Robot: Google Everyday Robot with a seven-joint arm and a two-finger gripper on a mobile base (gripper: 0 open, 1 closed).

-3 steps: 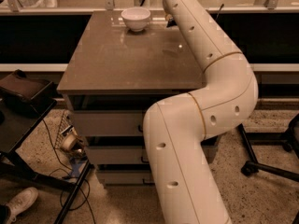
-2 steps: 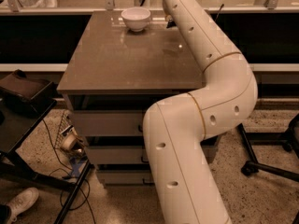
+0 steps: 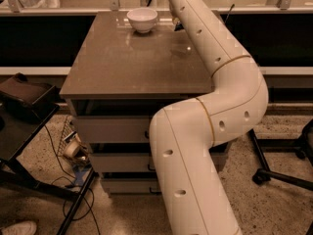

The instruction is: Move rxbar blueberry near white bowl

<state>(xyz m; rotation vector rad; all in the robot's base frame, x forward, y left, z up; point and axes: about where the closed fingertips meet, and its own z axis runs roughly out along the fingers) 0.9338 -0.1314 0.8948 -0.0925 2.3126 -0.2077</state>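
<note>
A white bowl (image 3: 142, 19) stands upright near the far edge of the brown table (image 3: 122, 65). The robot's white arm (image 3: 222, 102) rises from the near floor, bends at the table's right side and reaches over the far right corner, passing out of the top. The gripper is mostly hidden behind the arm, so I cannot tell its state. Right of the bowl, a small dark corner against the arm is the gripper's fingertip (image 3: 176, 25), mostly hidden.
</note>
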